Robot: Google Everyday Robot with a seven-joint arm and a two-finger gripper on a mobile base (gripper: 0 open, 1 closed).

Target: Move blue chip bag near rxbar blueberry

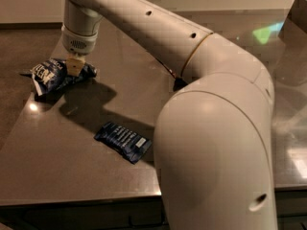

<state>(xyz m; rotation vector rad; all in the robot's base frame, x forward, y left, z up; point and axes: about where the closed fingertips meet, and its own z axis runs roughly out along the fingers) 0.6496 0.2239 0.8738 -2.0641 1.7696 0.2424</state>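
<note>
The blue chip bag [57, 74] lies puffy and wrinkled at the far left of the dark table [57, 166]. My gripper [75, 65] slants down from the arm, right over the bag's upper middle, and its cream tip touches or nearly touches the foil. The rxbar blueberry [123, 141] lies flat on the table nearer the front edge, to the right of and below the bag, well apart from it. My arm's large white elbow [216, 162] hides the table to the right of the bar.
The table's front edge [81, 195] runs just below the bar, and its left edge slants close past the bag. A dark box [295, 18] stands at the far right corner. A small dark object [179, 84] peeks out beside my arm.
</note>
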